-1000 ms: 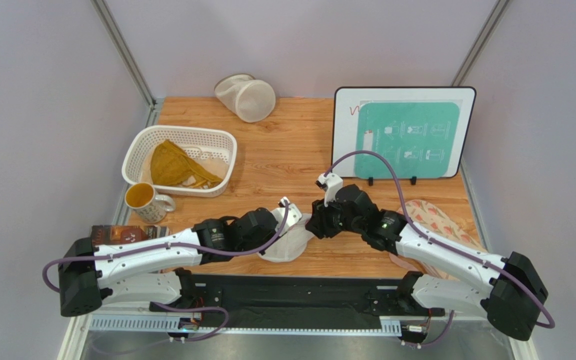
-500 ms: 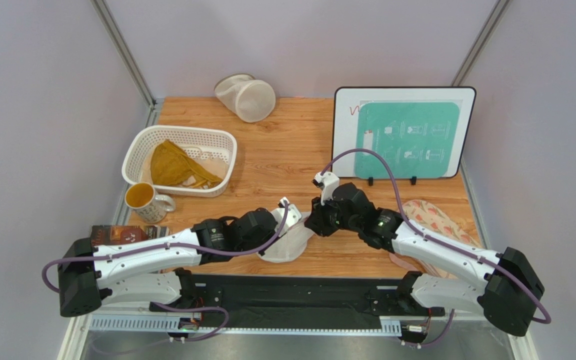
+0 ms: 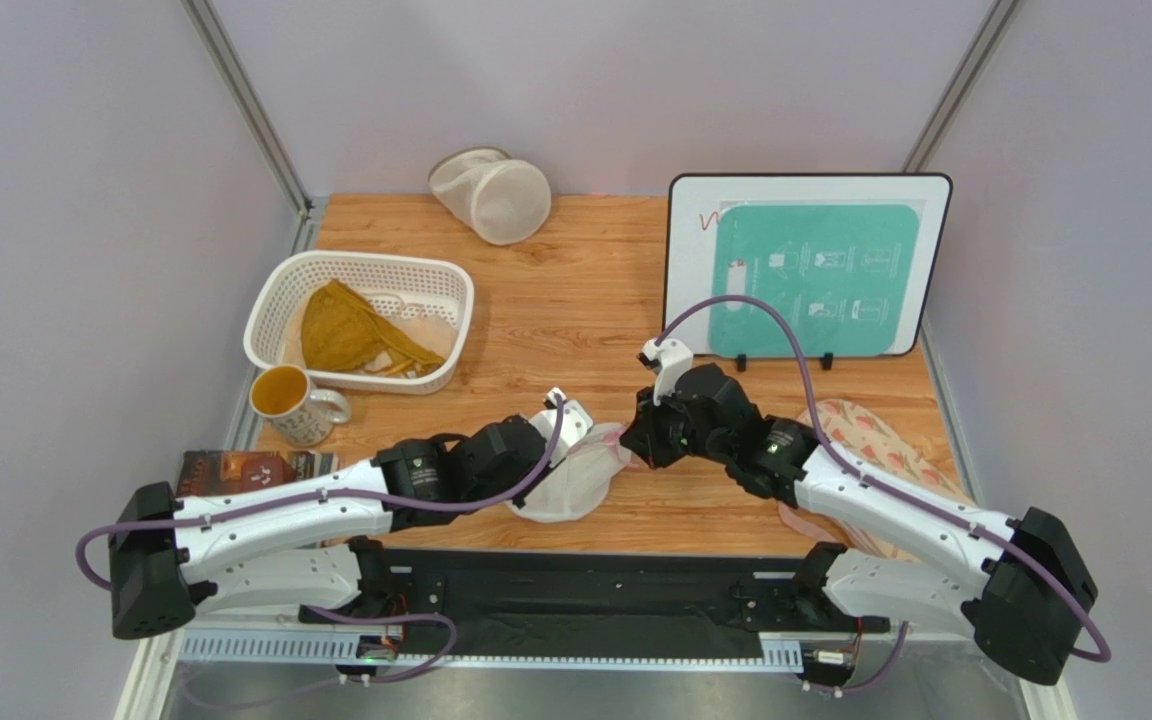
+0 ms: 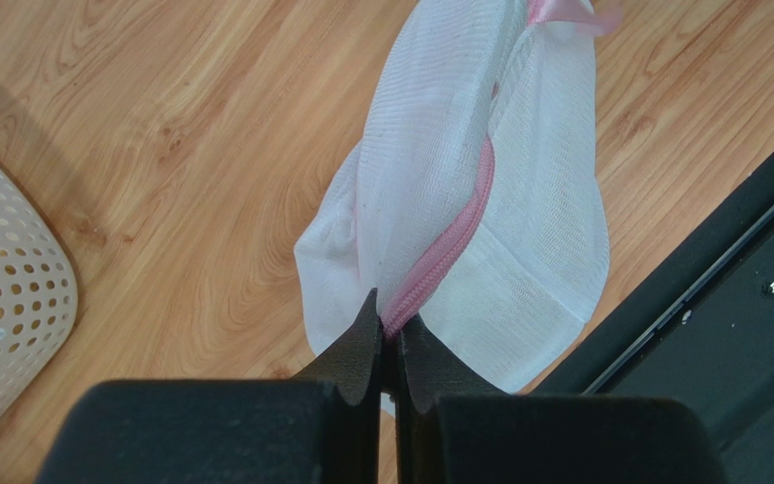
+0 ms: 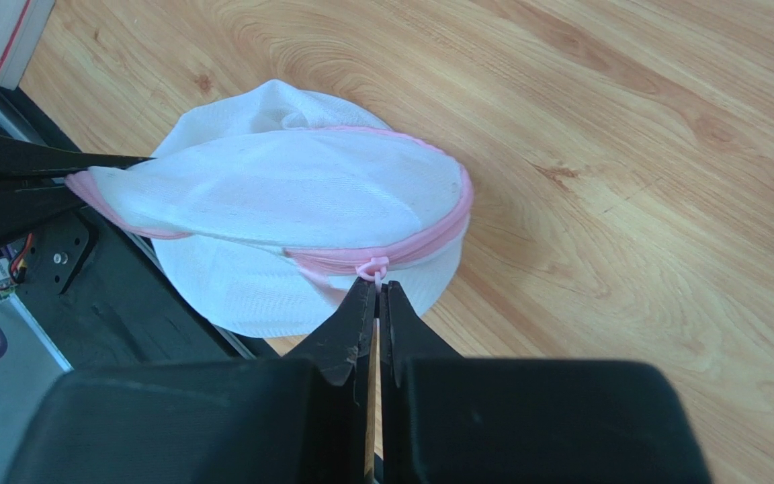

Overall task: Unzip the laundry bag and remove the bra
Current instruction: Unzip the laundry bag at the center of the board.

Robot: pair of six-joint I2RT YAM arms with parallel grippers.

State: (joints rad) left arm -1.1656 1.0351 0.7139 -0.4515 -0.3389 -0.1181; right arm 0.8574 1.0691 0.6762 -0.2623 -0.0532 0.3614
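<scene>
The laundry bag (image 3: pixel 575 480), a white mesh dome with pink zipper trim, lies near the table's front edge between both arms. My left gripper (image 4: pixel 388 325) is shut on the bag's (image 4: pixel 462 192) pink zipper seam at its near end. My right gripper (image 5: pixel 377 287) is shut on the small pink zipper pull (image 5: pixel 372 269) at the right end of the bag (image 5: pixel 290 202). The zipper looks closed along its visible length. The bra is hidden from view.
A white basket (image 3: pixel 279 293) with a mustard garment stands at the left, a mug (image 3: pixel 285 396) in front of it. A cream cylindrical mesh bag (image 3: pixel 495 195) lies at the back. A framed board (image 3: pixel 808 263) stands at the right, a pink patterned cloth (image 3: pixel 875 443) below it.
The right gripper has closed onto the zipper pull. The bag has shifted slightly left with the left gripper, which stayed shut.
</scene>
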